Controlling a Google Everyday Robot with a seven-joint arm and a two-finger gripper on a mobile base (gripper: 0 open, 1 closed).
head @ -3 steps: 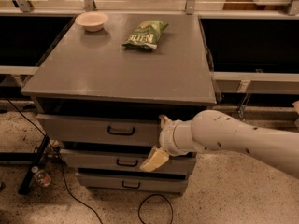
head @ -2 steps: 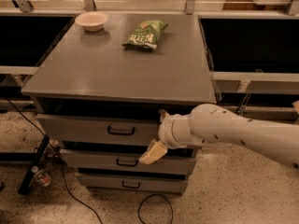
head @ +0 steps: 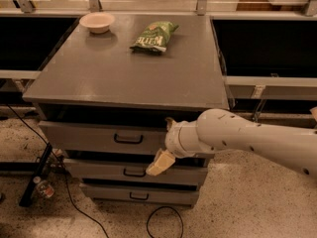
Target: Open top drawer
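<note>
Just left of the jaws: the black handle (head: 128, 139) sits at the centre of the top drawer (head: 84, 135). It is near the jaws but apart from them, and nothing holds it.
Gripper: the gripper (head: 161, 161) hangs before the right part of that drawer's front. Its cream tip slants down and leftward over the middle drawer (head: 99, 170).
Grip state: fully open. Nothing appears to be clamped.
Behind the jaws: a dark gap shows between the top drawer's front and the cabinet top (head: 124, 78). I judge the drawer to be out a little and far from fully open.
Arm: the white arm (head: 257, 140) comes in low from the right, probably so that a pull runs straight along the drawer's travel.
Below the jaws: the bottom drawer (head: 114, 193) lies under the middle one; neither is the target.
Above and beyond the jaws: a bowl (head: 97, 22) and a chip bag (head: 154, 35) rest far back on the cabinet top, well clear of the drawer's path.
Next move, as judged: shift left to the handle, then draw straight outward.
Risk: an off-centre pull could skew the drawer, and the tip hangs close to the wrong drawer.
</note>
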